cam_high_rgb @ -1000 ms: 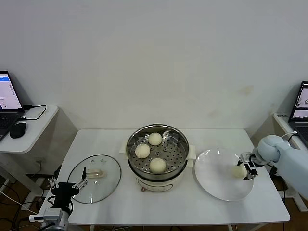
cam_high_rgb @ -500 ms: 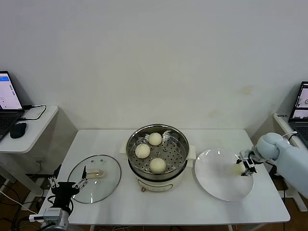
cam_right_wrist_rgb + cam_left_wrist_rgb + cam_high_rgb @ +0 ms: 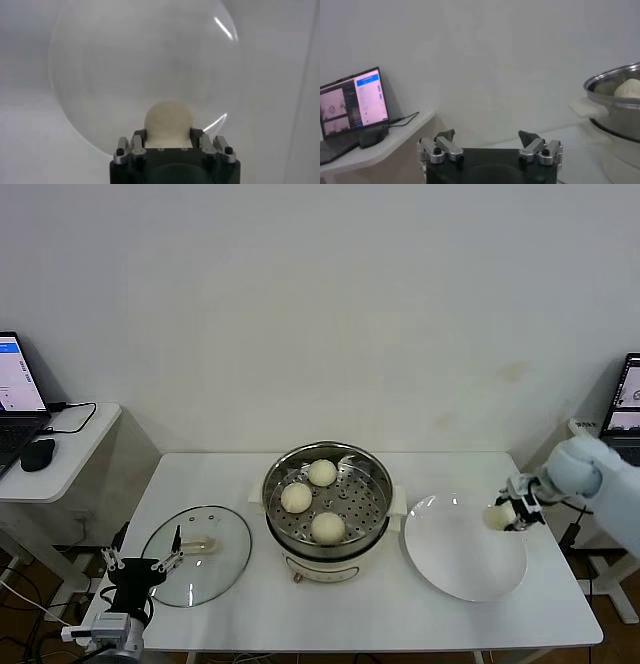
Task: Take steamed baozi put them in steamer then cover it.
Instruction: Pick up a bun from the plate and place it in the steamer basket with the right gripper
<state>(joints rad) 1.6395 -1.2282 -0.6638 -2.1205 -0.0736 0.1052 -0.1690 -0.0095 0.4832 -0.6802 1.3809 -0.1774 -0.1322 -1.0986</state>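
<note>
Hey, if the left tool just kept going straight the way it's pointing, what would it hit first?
Probably nothing close: the left tool, open, points past the steamer toward the bare wall. The way looks free until that wall, though depth is unclear.

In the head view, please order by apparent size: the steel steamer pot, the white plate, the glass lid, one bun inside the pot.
1. Round shiny stainless-steel steamer pot and flat white round plate: look alike, unranked.
2. Round clear glass lid, slightly smaller.
3. Cream-white round bun, smallest by far.
</note>
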